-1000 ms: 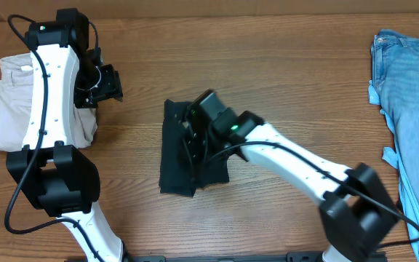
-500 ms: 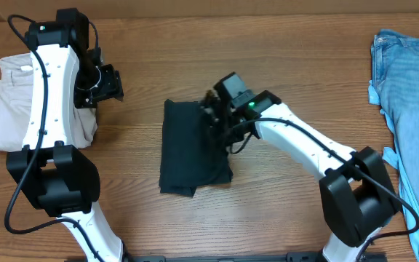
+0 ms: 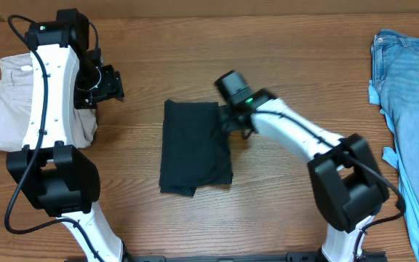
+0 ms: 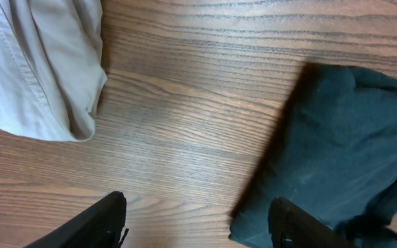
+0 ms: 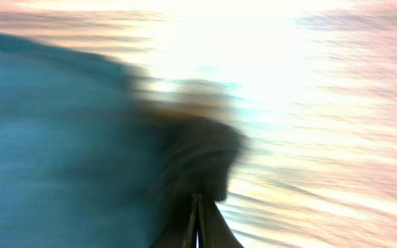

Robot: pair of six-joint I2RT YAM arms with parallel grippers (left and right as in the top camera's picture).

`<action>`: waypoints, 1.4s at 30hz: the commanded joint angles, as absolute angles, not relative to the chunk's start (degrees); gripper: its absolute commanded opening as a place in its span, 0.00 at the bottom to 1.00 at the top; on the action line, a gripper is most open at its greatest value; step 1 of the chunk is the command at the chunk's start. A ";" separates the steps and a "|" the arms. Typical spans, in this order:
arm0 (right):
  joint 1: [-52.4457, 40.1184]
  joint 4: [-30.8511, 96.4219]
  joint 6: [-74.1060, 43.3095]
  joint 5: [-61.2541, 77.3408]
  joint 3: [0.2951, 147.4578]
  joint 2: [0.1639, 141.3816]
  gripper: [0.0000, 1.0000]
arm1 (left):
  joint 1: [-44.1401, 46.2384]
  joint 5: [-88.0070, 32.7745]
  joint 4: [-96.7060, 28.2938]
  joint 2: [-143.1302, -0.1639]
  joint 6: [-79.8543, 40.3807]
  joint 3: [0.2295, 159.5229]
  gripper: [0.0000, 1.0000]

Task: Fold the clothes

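Right arm reaching in to the black T-shirt (image 3: 195, 153), left arm up by the beige trousers (image 3: 6, 102)

My right end effector (image 3: 229, 122) sits at the upper right edge of the folded shirt, mid-tabletop (image 3: 304, 51). Its wrist view is pure smear, but it's pinched shut. My left end effector (image 4: 198, 224) hovers empty with its fingers spread wide. Only the overhead shows the jeans (image 3: 409, 109), far right.

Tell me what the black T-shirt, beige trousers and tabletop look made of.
Black T-shirt: soft matte knit, probably cotton; limp, fuzzy folds. Beige trousers: firmer woven twill, seemingly cotton; stitched seam shows. Table: brown wood-grain, low sheen; solid wood or laminate unclear.
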State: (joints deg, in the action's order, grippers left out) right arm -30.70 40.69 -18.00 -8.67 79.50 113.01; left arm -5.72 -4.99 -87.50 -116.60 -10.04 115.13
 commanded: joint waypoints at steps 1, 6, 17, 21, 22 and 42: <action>-27.09 46.02 -17.23 -7.03 84.49 107.35 0.04 | -5.50 -5.80 -87.20 -116.11 -8.73 116.05 0.71; -29.06 54.61 -8.69 30.11 87.00 102.48 0.04 | -5.50 -5.82 -86.70 -116.11 -8.73 116.05 0.73; -32.38 55.83 -17.34 8.16 65.80 104.12 0.04 | -5.19 -20.67 -89.54 -116.11 3.42 116.05 0.86; -30.39 56.01 -11.29 13.63 69.10 97.03 0.08 | -3.75 -22.48 -89.93 -116.11 2.61 114.63 1.00; -30.41 55.48 -11.31 13.63 69.19 95.70 0.12 | -2.96 -22.94 -89.76 -116.11 3.07 111.94 1.00; -30.24 55.55 -11.33 13.58 69.19 95.20 0.20 | 15.62 -36.69 -37.34 -116.14 -22.09 64.55 0.45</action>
